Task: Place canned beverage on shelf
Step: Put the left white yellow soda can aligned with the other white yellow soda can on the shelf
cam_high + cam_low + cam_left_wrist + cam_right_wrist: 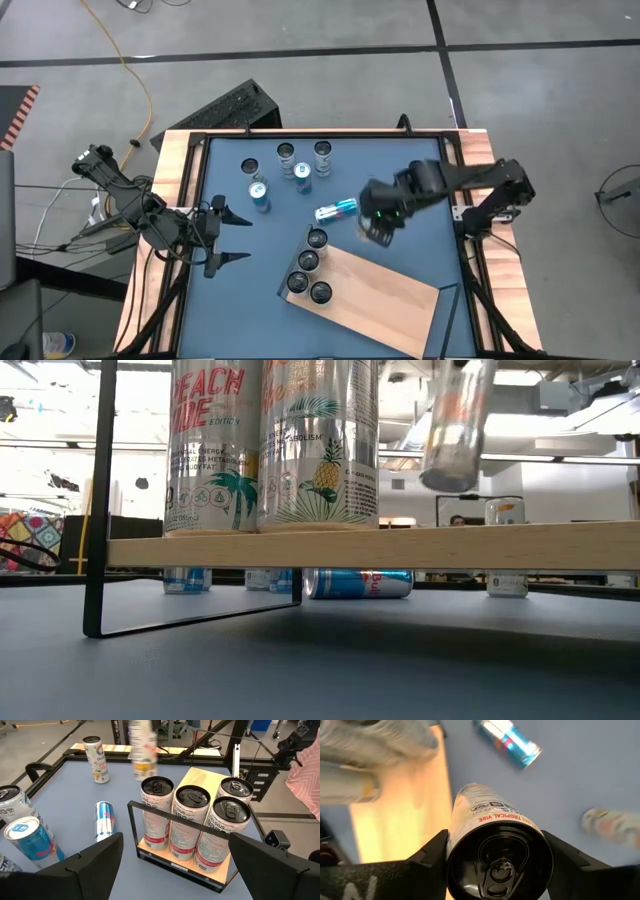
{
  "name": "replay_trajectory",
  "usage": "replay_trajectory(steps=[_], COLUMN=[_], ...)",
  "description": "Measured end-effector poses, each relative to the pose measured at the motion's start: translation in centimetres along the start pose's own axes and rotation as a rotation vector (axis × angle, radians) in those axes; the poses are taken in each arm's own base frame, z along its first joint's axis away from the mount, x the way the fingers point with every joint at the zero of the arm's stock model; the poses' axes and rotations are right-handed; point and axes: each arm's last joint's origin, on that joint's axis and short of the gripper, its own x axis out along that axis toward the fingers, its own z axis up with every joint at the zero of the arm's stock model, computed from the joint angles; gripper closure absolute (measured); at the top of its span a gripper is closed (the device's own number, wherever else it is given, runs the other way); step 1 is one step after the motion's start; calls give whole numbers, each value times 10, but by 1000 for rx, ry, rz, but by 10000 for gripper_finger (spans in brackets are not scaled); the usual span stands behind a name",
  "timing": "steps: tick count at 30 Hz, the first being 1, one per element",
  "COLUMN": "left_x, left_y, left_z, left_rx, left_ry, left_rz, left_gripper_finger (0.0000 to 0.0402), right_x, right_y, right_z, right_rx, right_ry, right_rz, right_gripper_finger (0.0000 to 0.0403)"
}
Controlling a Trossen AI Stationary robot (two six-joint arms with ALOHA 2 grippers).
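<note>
My right gripper point(495, 855) clasps the can point(495, 845) upright above the shelf point(385, 295), at its 12 o'clock edge. Four cans point(308, 272) stand at the shelf's 9 o'clock end. My left gripper point(228, 238) waits, fingers spread, at the table's point(420, 240) 9 o'clock.

The cans point(191, 822) gleam as glossy printed metal. The shelf point(385, 295) is pale, smooth matt wood on a thin black metal frame point(175, 817). The table point(420, 250) looks matt blue.

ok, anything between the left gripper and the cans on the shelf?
High view: bare blue table between the left gripper and the four cans on the shelf.
</note>
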Motion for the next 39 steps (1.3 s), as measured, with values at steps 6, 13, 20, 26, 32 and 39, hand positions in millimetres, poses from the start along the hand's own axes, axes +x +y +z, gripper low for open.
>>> replay_trajectory(steps=[6, 13, 20, 26, 32, 39], left_x=[0, 0, 0, 0, 0, 0], left_y=[0, 1, 1, 1, 2, 2], left_z=[0, 0, 1, 0, 0, 1], left_rx=[-22, -42, -43, -40, -30, -31], left_ry=[-3, -9, -18, -16, -18, -24], left_rz=[4, 21, 49, 51, 57, 76], left_gripper_finger=[54, 54, 54, 54, 54, 54], right_x=[2, 26, 53, 54, 37, 18], right_y=[31, 58, 72, 83, 95, 100], right_z=[-20, -25, -21, -22, -23, -23], right_rx=[88, 50, -9, -10, 19, -41], right_ry=[33, 174, 229, 175, 39, -67], right_rz=[34, 43, -6, -23, 6, 42], right_gripper_finger=[176, 175, 175, 175, 175, 176])
